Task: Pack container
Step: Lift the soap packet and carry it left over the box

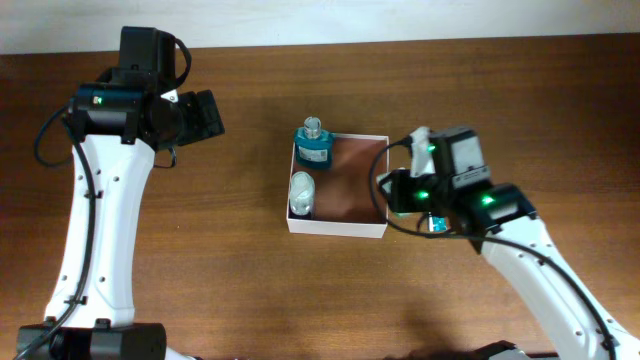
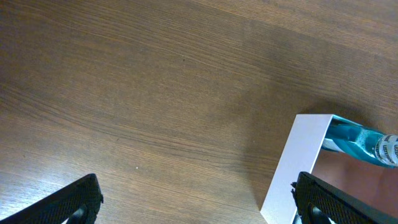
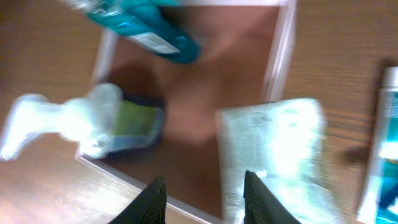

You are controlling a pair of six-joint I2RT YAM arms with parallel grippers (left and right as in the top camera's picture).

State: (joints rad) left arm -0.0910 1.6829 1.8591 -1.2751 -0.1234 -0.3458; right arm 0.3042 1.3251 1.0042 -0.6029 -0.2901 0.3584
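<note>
The container is a shallow white-walled box with a reddish-brown floor, at mid-table. A teal bottle lies at its far-left corner, and a white-capped pump bottle lies along its left side. My right gripper hovers over the box's right wall, jaws partly apart, with the box floor showing between them. A blurred silvery packet lies under the right finger, across that wall. My left gripper is wide open over bare wood, left of the box wall.
A teal-and-white tube lies on the table just right of the box, under my right arm. The left arm's white link runs down the table's left side. The right wrist view is smeared.
</note>
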